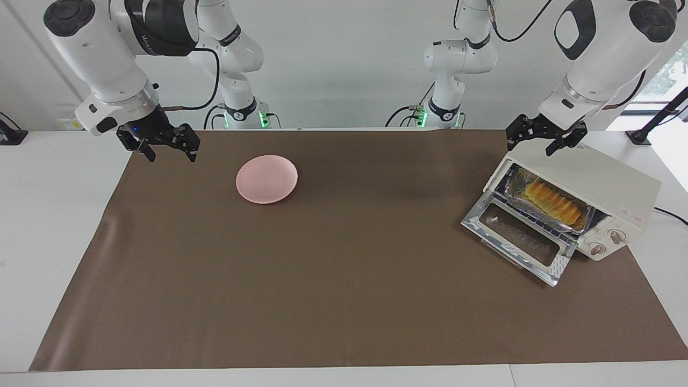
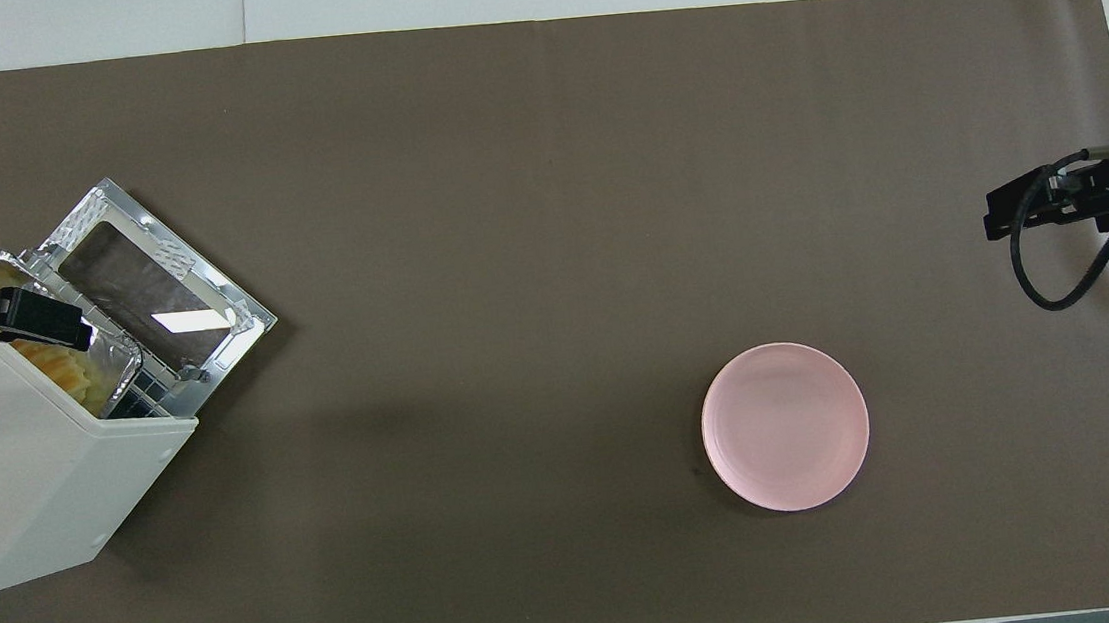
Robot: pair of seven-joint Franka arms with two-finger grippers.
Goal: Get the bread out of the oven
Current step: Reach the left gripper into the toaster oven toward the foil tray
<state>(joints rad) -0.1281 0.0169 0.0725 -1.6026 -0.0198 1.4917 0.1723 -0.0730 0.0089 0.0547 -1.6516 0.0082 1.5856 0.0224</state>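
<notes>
While both arms hang above the tabletop (image 1: 344, 301), the oven (image 1: 607, 185) sits at the left arm's end with its glass door (image 1: 518, 242) folded down flat. Inside it, the bread (image 1: 553, 202) lies in a foil tray (image 1: 524, 185) on the rack. Over the oven's top edge, at about eleven o'clock of the bread in the facing view, the left gripper (image 1: 544, 141) holds its fingers apart, empty. Over the right arm's end, the right gripper (image 1: 171, 148) is also spread, well apart from a pink plate (image 1: 266, 179).
</notes>
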